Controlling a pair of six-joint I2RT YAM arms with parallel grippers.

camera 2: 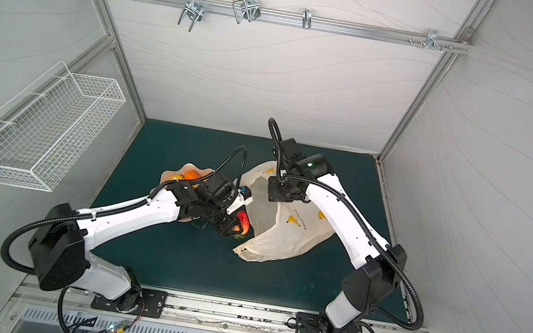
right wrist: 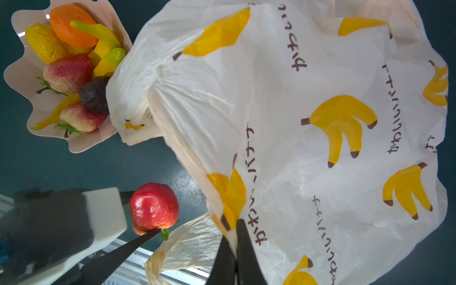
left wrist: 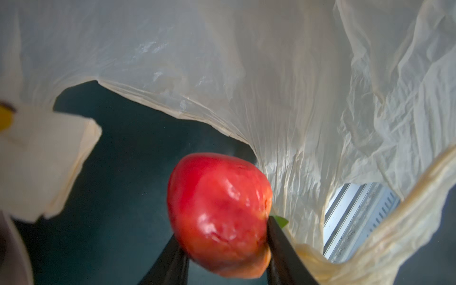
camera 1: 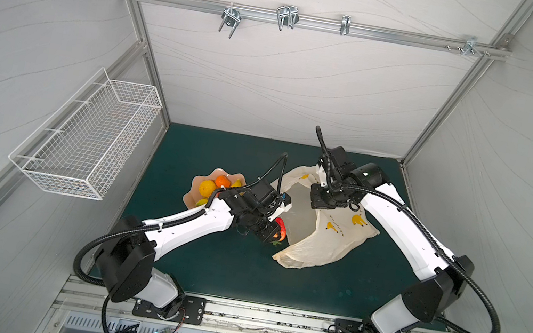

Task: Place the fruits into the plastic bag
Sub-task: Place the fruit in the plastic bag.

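Red strawberry (left wrist: pixel 219 212) clamped between left gripper (left wrist: pixel 224 234) jaws, at plastic bag (right wrist: pixel 296 111) mouth; right gripper (right wrist: pixel 233 229) jaws pinched together on bag rim. Mid-delivery. Next: advance inside, then release

Top views: high at the front, looking down over the whole green mat (camera 1: pixel 204 267).
Left wrist: very near, facing the red strawberry (left wrist: pixel 219 214) and the plastic bag (left wrist: pixel 296 98) mouth.
Right wrist: near, above the bag's print and the pinkish plate (right wrist: pixel 81 145).
Shared: strawberry and bag, in every view.
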